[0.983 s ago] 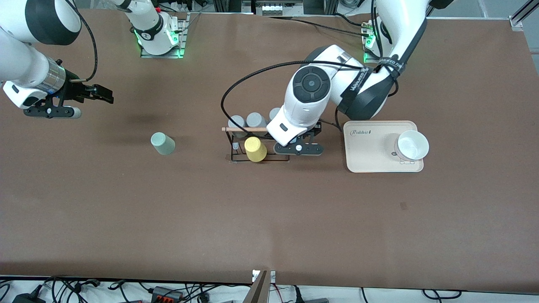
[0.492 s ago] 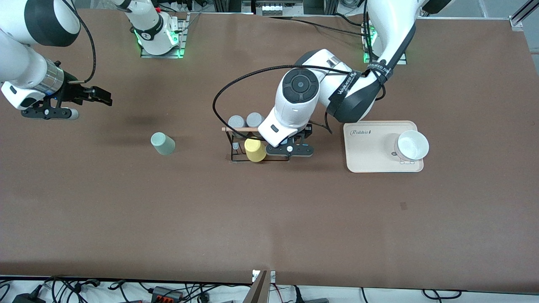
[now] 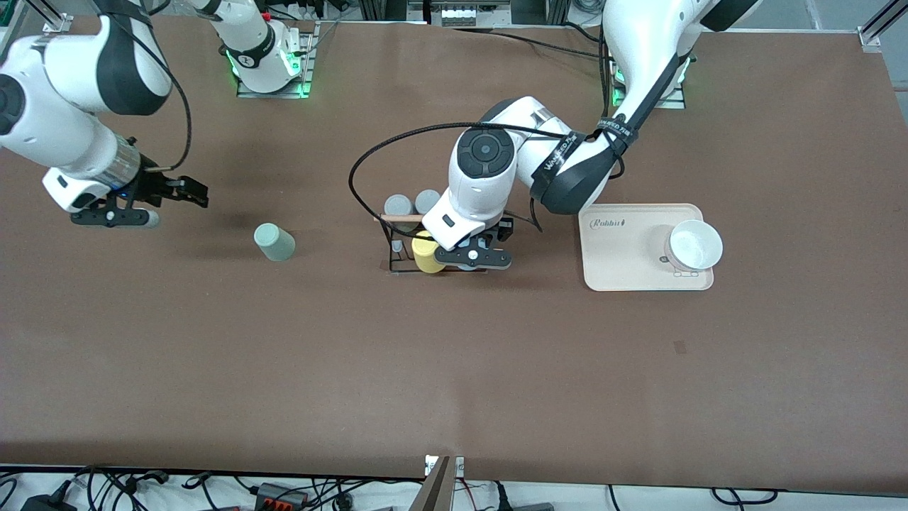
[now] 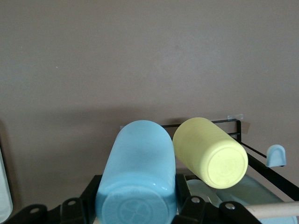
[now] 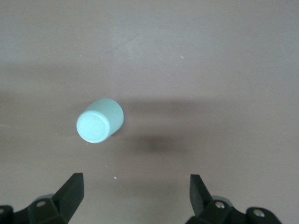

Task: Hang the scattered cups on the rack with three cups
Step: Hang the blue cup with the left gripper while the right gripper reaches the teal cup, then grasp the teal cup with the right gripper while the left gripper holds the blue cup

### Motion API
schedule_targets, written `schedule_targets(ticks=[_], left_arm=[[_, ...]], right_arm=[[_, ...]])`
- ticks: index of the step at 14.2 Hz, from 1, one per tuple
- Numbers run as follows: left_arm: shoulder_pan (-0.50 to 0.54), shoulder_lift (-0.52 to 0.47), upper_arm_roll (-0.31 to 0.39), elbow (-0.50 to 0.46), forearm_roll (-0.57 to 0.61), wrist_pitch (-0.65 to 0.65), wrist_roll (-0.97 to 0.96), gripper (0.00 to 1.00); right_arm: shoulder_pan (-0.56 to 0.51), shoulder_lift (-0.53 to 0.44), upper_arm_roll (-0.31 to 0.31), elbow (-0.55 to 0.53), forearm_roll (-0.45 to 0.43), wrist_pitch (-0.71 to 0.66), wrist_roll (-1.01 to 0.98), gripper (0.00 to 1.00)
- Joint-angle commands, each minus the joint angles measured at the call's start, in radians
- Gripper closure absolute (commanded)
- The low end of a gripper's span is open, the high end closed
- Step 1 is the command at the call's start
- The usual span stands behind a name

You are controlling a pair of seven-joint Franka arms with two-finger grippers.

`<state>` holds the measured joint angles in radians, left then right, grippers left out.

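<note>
In the left wrist view my left gripper is shut on the light blue cup, which lies side by side with a yellow cup on the black wire rack. The rack's wooden rod shows close by. From the front, the left gripper hangs over the rack and its hand hides the blue cup. The mint-green cup rests on the table toward the right arm's end. My right gripper hovers open beside it, the cup ahead of its fingertips and off to one side.
Two grey cups sit on the rack's side farther from the front camera, and the yellow cup on its nearer side. A beige tray with a white bowl lies toward the left arm's end.
The left arm has carried the blue cup along the rack toward the right arm's end, up against the yellow cup. The right arm has swung closer to the mint-green cup.
</note>
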<state>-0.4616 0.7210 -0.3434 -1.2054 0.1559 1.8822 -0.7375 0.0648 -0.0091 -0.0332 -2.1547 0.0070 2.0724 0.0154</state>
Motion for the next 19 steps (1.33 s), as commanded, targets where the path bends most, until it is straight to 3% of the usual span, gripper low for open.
schedule_targets(ticks=[1,8,14,19], left_arm=[[-0.006,-0.011,0.007,-0.032,0.025,0.011,0.001,0.89],[-0.014,0.017,0.007,-0.039,0.024,0.014,0.003,0.89],[-0.015,0.031,0.007,-0.039,0.025,0.021,0.004,0.89],[-0.017,0.041,0.007,-0.039,0.025,0.034,0.004,0.89]], right_arm=[[0.047,0.007,-0.001,-0.010,-0.007,0.040,0.000,0.00],[0.084,0.047,-0.001,-0.010,-0.001,0.110,0.005,0.00],[0.105,0.147,0.001,-0.016,0.004,0.242,0.009,0.00],[0.127,0.167,0.001,-0.097,0.008,0.357,0.026,0.00]])
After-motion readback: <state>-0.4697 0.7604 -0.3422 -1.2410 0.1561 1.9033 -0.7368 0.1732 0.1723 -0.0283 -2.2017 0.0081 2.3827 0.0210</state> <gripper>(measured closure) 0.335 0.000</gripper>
